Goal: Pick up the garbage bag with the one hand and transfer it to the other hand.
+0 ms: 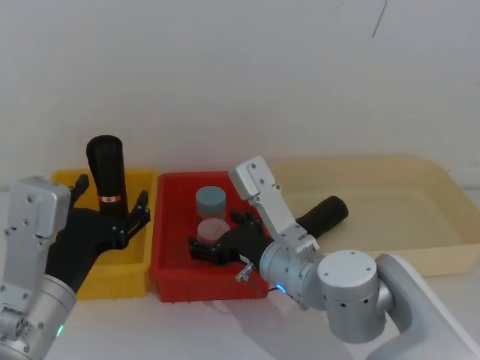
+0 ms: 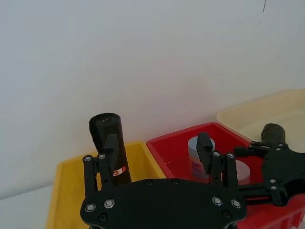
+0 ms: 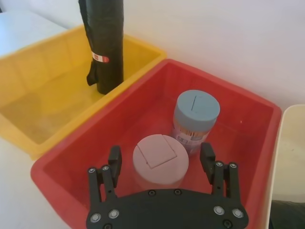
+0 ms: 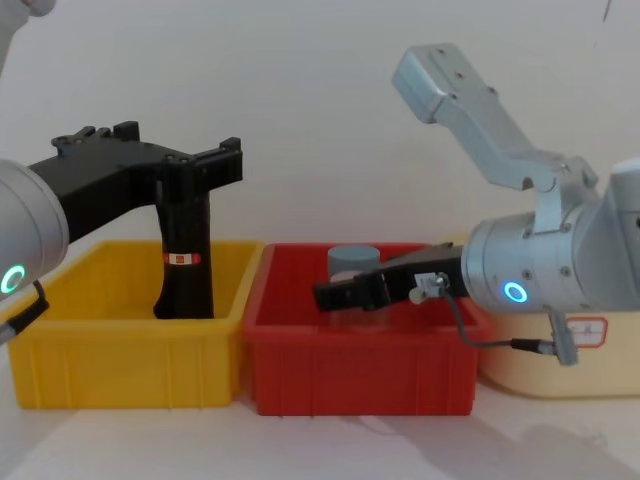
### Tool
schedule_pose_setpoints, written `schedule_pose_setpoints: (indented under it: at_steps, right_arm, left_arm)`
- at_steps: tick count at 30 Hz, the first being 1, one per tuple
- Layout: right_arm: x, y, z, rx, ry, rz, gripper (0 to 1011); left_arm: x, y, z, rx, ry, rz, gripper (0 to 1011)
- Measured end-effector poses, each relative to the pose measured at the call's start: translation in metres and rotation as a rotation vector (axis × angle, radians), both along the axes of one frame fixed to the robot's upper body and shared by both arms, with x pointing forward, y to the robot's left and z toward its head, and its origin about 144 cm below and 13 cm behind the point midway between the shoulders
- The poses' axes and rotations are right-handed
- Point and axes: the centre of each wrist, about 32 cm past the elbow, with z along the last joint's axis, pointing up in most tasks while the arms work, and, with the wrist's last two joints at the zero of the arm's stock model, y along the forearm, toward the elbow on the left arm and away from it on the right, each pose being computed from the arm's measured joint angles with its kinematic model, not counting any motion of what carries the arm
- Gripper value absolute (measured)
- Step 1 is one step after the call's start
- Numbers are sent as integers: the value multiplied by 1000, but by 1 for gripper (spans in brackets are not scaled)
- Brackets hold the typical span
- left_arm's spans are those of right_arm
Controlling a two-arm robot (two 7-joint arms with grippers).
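The garbage bag [image 1: 328, 213], a plain black roll, leans at the near left end of the beige bin [image 1: 420, 225]. My right arm hides its lower part; its top [image 2: 273, 131] rises behind my right gripper. My right gripper [image 1: 214, 247] is open and low inside the red bin [image 1: 166, 225], its fingers [image 3: 114, 160] either side of a pink-lidded jar [image 3: 160, 157] without touching. My left gripper [image 1: 112, 204] hangs open over the yellow bin [image 1: 67, 180]. A black roll with a red label [image 2: 107, 138] stands just beyond its fingertips [image 2: 205, 148].
A grey-blue lidded jar [image 1: 211, 200] stands behind the pink one in the red bin. The three bins sit side by side against a white wall: yellow, red, then the wide beige one [image 4: 520, 370]. The white tabletop [image 4: 330, 445] runs in front.
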Motion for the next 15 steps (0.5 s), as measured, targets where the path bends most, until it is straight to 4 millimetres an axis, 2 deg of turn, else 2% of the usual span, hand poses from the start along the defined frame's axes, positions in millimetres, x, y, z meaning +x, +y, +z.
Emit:
schedule_pose_setpoints:
  at_steps: [4,9,15]
  right_arm:
    - [5,2,0,-2,18,-6,998]
    - [9,3,-1,-5,34,-14,909]
    - [12,4,0,-9,41,-26,751]
  left_arm:
    - [0,0,0,0,0,0,1001]
    - [0,0,0,0,0,0,1002]
    - [0,0,0,0,0,0,1002]
